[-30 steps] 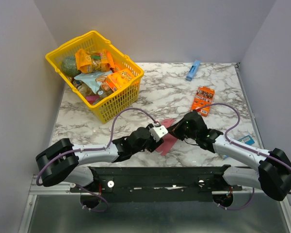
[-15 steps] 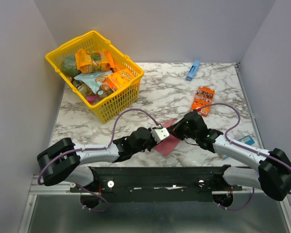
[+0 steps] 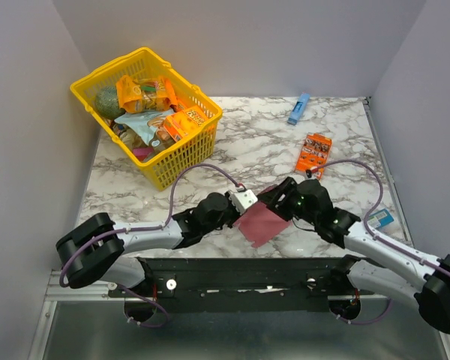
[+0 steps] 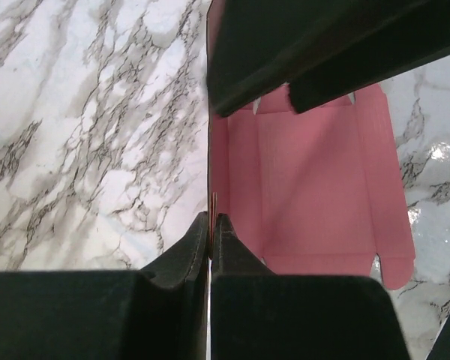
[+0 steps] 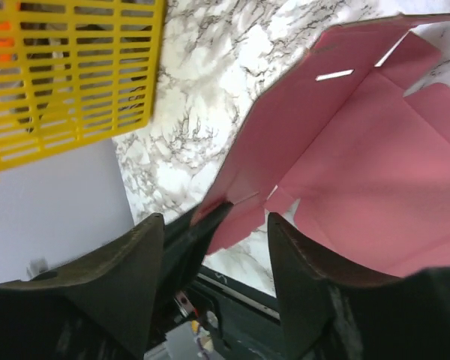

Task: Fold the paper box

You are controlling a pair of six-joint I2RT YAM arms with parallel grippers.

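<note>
White-shelled arms (image 3: pixel 146 238) with black joints, purple cables (image 3: pixel 181 184), black fingers (image 4: pixel 97 315) and a white wrist block (image 3: pixel 245 199)

Plain pink paper box (image 3: pixel 261 223), a creased card cut-out with flaps. Near 6 o'clock in the overhead view, 9 o'clock panel raised.

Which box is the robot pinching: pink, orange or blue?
The pink paper box: the left tool is shut on its edge. The orange box and the slim blue box lie farther back, untouched.
</note>
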